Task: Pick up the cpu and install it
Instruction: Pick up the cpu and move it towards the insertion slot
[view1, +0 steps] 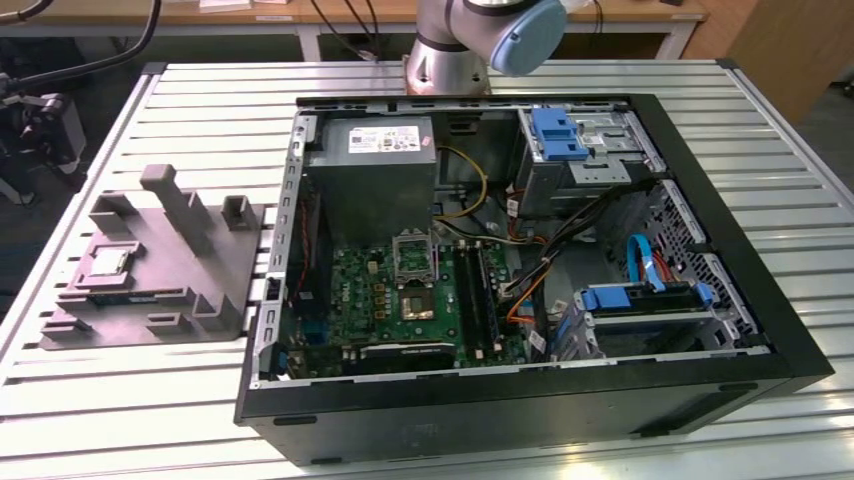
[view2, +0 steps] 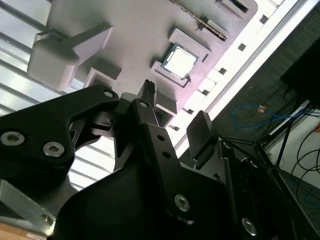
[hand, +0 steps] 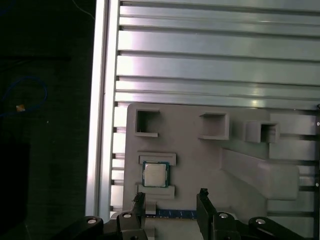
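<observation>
Exterior view, L to R: we see the cpu (view1: 107, 262) lying flat in its seat on a grey fixture tray (view1: 214, 300) at the view's left end of the slatted counter (view1: 134, 400). It is well apart from the open PC case (view1: 534, 400) mid-frame. There the green board (view1: 400, 300) w/ its silver socket frame (view1: 414, 255) sits in front of the grey PSU box (view1: 374, 180). The arm (view1: 447, 55) rises behind the case. The socket looks unfilled to us, so by our reading the cpu is neither picked up nor installed.

In both wrist views we find the pincer (hand: 170, 199) (view2: 175, 107) part open and holding nothing. It hangs over the tray, clear of the cpu.

The relation that counts, in the first wrist view: the cpu (hand: 154, 174) lies just beyond the fingertips (hand: 139, 200), not btwn them. It is also off-centre to the gap, nearer one finger than the other. It is square, so no long axis to speak of, and its edges run square to the line btwn the fingers. Two raised blocks (hand: 157, 159) bracket its near and far sides as taken from the pincer. The other two edges face the fingers and, we judge, are free to grip.

In the second wrist view the cpu (view2: 179, 62) shows its bright metal top in the same seat, w/ the pincer short of it.
</observation>
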